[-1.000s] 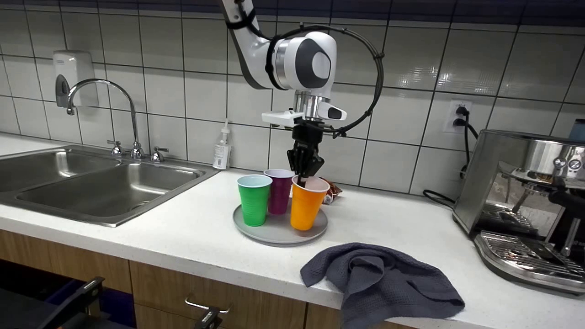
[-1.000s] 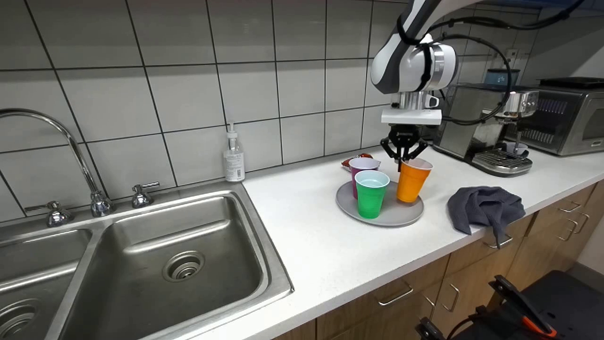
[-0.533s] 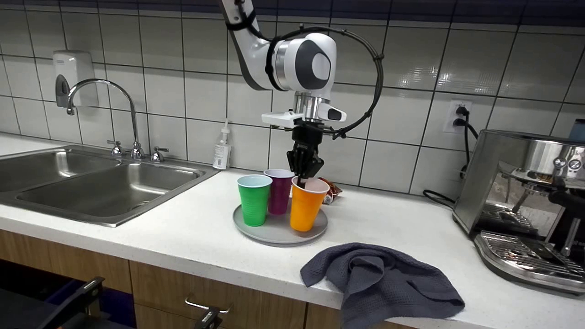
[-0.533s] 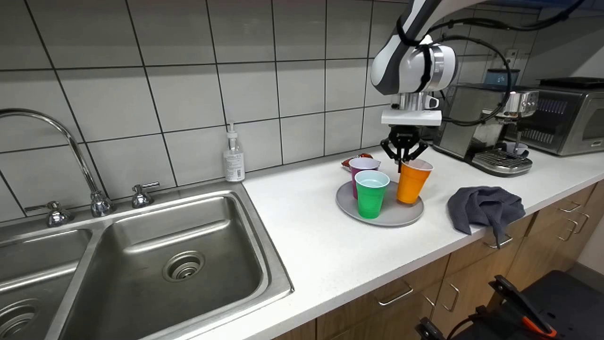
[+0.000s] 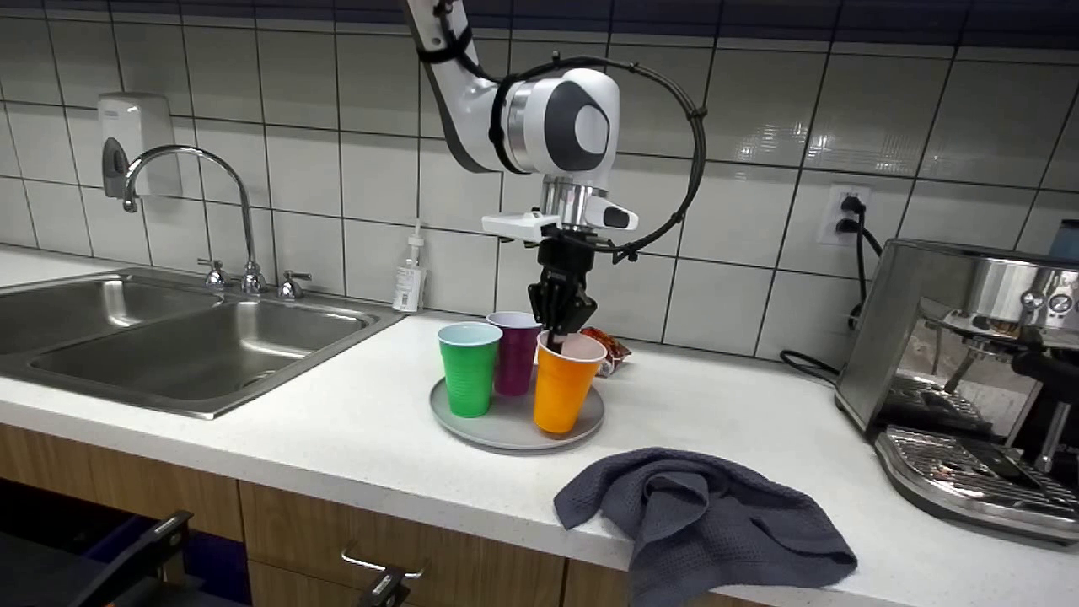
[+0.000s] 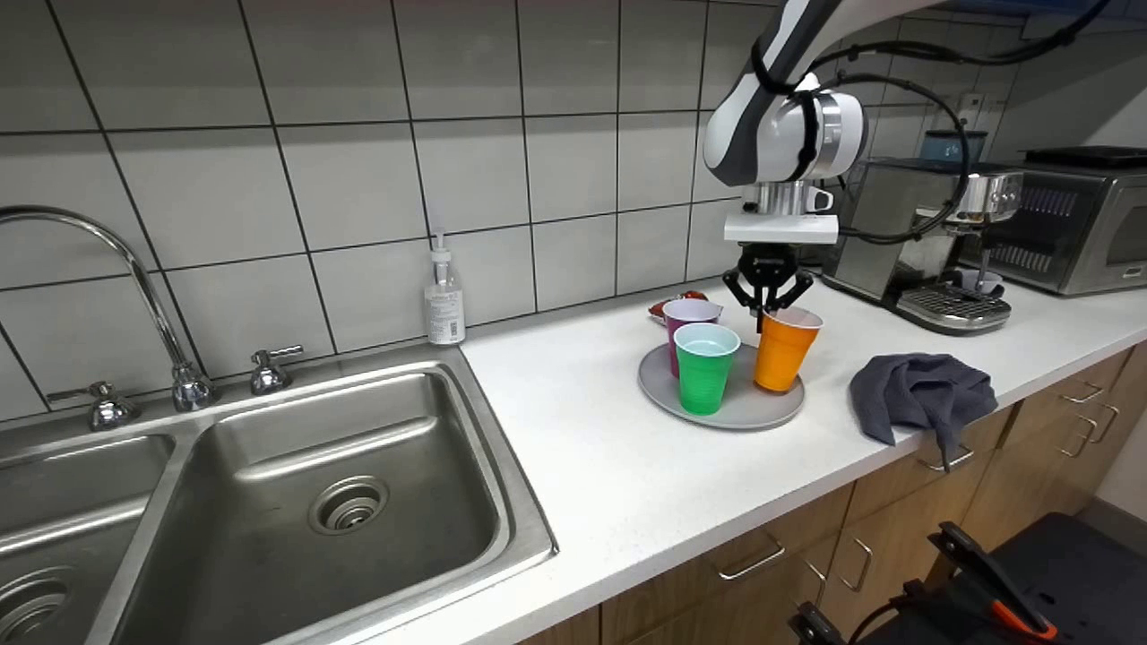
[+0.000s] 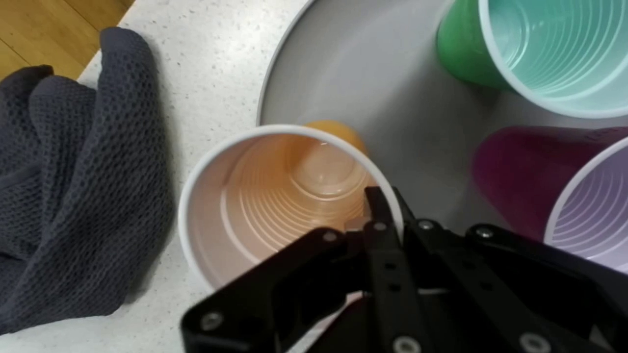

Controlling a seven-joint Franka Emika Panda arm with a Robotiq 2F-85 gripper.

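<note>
The orange cup point(image 5: 563, 392) is directly below the pincer point(image 7: 390, 201), which we see clenched on its rim: 1 fingertip point(image 7: 377, 206) dips inside the cup and 1 lies against the outside. The cup leans, and its base touches the grey plate point(image 6: 739, 419) beneath the pincer. We count 2 more cups on that plate, left of the pincer in both exterior views: the green cup point(image 6: 704, 381) partly hides the purple cup point(image 5: 514, 367). Near the pincer, toward the tiled wall point(image 6: 349, 188), we find a red packet point(image 5: 614, 354). To the pincer's right in both exterior views we have the dark grey towel point(image 5: 708, 531), draped over the edge of the counter point(image 6: 573, 466), and the espresso machine point(image 5: 995, 354), well apart. Left of the pincer, also well apart, we see the soap bottle point(image 6: 444, 313) and the sink point(image 6: 421, 466).
</note>
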